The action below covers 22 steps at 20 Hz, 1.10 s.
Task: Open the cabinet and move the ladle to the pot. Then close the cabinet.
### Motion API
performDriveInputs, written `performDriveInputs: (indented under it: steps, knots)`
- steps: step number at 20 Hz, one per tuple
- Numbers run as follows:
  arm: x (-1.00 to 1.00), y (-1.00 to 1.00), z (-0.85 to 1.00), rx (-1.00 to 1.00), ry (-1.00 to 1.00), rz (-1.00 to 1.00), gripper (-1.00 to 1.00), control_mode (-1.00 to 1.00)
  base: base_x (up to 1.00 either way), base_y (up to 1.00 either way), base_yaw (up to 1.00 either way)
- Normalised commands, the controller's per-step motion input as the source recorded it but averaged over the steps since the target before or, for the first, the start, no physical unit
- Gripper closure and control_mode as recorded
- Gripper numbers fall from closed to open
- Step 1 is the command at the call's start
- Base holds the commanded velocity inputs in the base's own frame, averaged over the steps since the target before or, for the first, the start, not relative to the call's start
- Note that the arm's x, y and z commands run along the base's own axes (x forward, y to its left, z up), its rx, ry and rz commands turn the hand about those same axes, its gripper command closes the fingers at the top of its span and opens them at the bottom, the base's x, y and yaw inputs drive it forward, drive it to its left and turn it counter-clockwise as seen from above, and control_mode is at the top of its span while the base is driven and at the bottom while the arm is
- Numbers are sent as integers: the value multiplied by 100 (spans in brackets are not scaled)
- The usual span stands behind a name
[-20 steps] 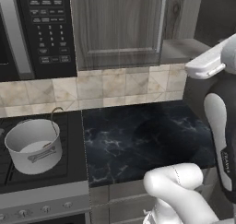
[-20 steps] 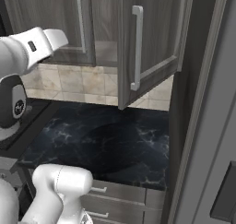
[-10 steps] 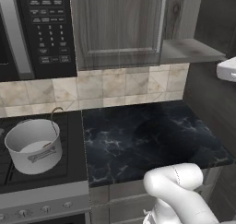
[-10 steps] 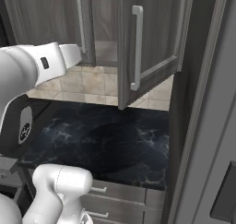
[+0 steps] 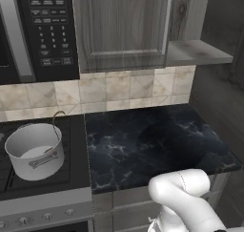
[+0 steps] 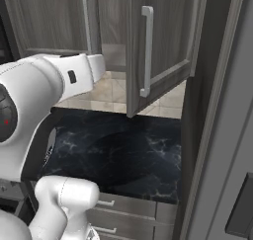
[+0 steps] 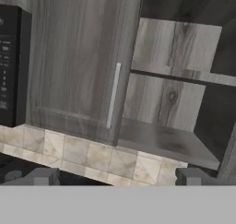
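— Swinging across, that arm is now heading for the cabinet (image 6: 158,46), jaws apart and empty.
— Ladle (image 5: 56,121) is sitting in the pot (image 5: 34,151); door is waiting to be closed.

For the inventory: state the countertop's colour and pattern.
Black with white marble veining; clearest in the left base view.
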Motion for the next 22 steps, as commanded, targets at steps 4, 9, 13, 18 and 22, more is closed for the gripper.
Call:
performDriveInputs:
  steps: [4,9,13,18,22]
  knots:
    - [-23,-3,0,-14,-1,3,-100,-100,0,0,0]
    - [-8,-34,0,-22,0,2,-100,-100,0,0,0]
    - [-3,-59,0,-25,-3,4,-100,-100,0,0,0]
    - [-7,-56,-2,-22,-9,5,-100,-100,0,0,0]
    - [0,-39,-14,-20,-14,7,-100,-100,0,0,0]
